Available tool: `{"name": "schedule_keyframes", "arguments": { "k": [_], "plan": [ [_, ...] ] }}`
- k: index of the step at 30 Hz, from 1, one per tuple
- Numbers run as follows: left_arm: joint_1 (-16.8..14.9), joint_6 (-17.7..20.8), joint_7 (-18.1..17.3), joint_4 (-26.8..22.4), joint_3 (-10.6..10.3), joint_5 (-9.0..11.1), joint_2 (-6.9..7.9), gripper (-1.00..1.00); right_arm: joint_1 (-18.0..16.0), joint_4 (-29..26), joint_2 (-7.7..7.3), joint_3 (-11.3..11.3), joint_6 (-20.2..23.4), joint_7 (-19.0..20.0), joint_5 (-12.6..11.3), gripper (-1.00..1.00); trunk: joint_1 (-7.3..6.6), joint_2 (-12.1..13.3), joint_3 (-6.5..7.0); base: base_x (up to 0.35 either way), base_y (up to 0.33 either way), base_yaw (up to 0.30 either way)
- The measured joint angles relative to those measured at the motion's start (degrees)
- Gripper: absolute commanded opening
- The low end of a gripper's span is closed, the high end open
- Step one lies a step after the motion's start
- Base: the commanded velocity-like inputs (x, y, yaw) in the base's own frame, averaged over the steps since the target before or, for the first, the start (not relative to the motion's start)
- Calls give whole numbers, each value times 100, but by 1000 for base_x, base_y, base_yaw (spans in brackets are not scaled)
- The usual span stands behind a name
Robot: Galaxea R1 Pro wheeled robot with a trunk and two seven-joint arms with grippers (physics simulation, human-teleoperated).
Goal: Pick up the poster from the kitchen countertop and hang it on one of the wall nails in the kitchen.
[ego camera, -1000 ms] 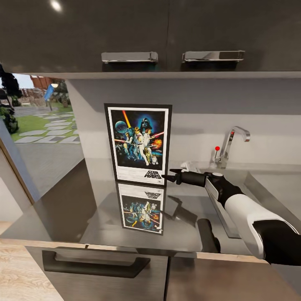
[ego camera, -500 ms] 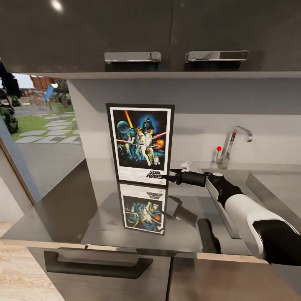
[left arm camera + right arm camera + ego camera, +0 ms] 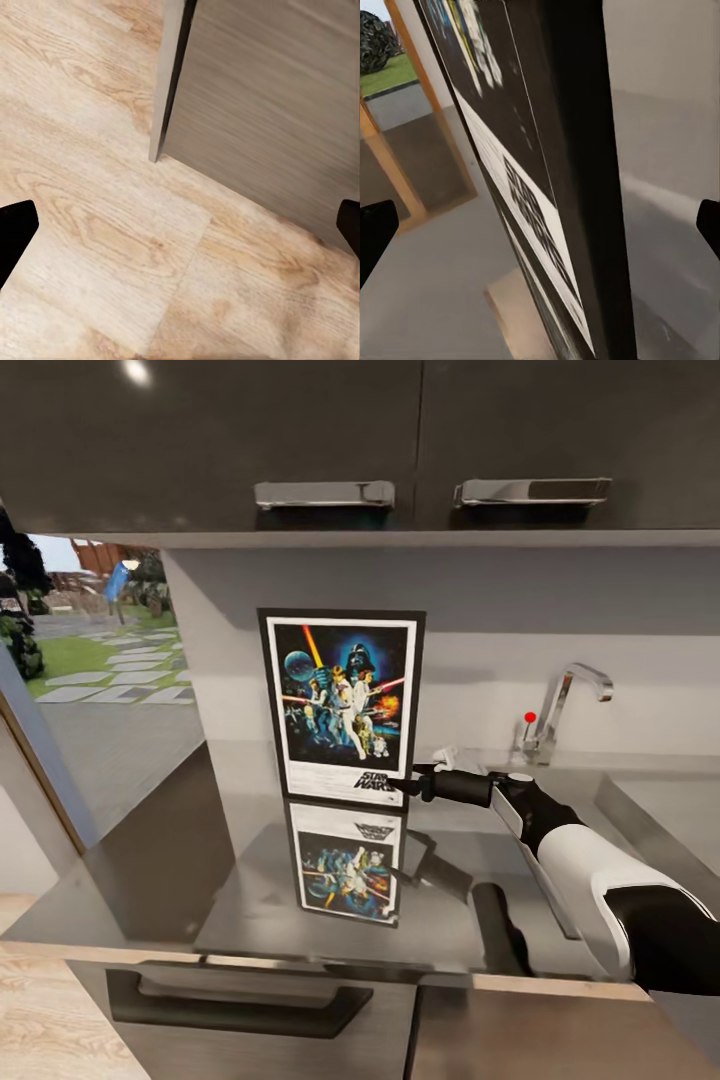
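The right gripper (image 3: 403,784) (jaws spread wide) straddles the poster (image 3: 343,703) edge at its 4 o'clock corner on the kitchen countertop (image 3: 150,860).

- Poster (image 3: 343,705): upright on the kitchen countertop (image 3: 160,860), in front of the wall, left of the sink (image 3: 640,810).
- Tap (image 3: 560,710): at the back edge of the kitchen countertop, behind the sink, well right of the poster.
- Right gripper (image 3: 410,780): over the kitchen countertop, at the poster's lower right corner, between poster and sink; in the right wrist view its fingers stand either side of the poster's (image 3: 547,187) edge.
- Upper cabinets (image 3: 300,430): on the wall above the poster and tap.
- Drawer front (image 3: 230,1000): below the front edge of the kitchen countertop.
- Left gripper (image 3: 180,240): above the wood floor (image 3: 97,240), near a cabinet base corner (image 3: 161,142).
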Motion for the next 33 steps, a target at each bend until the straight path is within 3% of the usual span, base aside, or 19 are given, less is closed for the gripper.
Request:
{"name": "schedule_keyframes", "arguments": {
  "k": [33],
  "plan": [
    [0,-3,0,1,-1,4,1,100,-1,1,0,2,7,7,0,100,1,0,0,4,-6,0]
  ]
}}
